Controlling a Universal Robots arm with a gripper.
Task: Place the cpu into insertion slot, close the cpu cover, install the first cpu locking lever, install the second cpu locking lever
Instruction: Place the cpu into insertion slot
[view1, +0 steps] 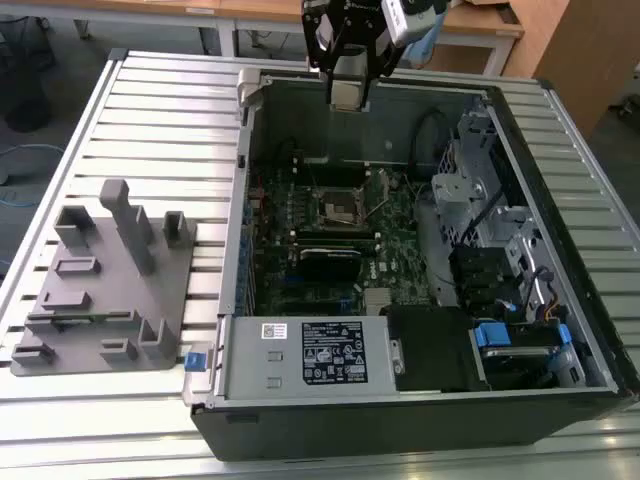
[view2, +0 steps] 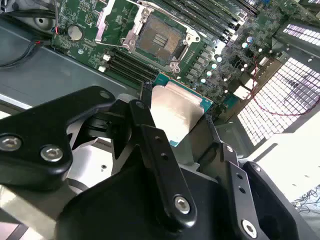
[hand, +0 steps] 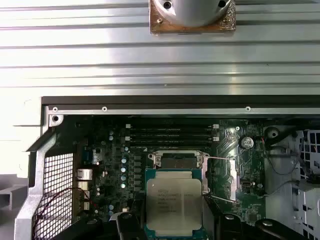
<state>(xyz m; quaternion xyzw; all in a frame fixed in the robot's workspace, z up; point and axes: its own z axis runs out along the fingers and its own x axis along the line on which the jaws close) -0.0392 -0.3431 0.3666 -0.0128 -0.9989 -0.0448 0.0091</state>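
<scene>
**Gripper carries the cpu above the case; no step is finished yet**

Black fingers (view2: 150, 137) of the gripper (view2: 176, 116) are closed to the width of the chip and hold the cpu (view2: 175, 107) by two opposite edges. Its dull silver top and green border show between them in both wrist views. In the exterior view the gripper (view1: 347, 85) hangs high over the far wall of the computer case (view1: 420, 420), and the cpu (view1: 345, 95) is clearly above the board, touching nothing else.

Below it, on the green motherboard (view1: 395, 255), the insertion slot (view2: 160, 40) is open and empty; its dark contact field shows inside the silver rim. In the exterior view the slot (view1: 340, 207) lies in the middle of the board, well apart from the chip. At one edge of the slot a silver plate (view2: 111, 20) stands tilted up; I judge it to be the cpu cover, folded open. In the first wrist view two thin bright rods (hand: 220, 159) reach out beside the slot. I take them for the locking levers, released, but I cannot be certain.

By my judgement the work is at its first step: the chip is picked up but not seated. Placing it, closing the cover and both levers are all left to do.

Nearer the exterior view's bottom sits the power supply box (view1: 330, 355) with a white label. On the slatted table (view1: 170, 120), at the exterior view's left, stands a grey fixture (view1: 100, 290).
</scene>
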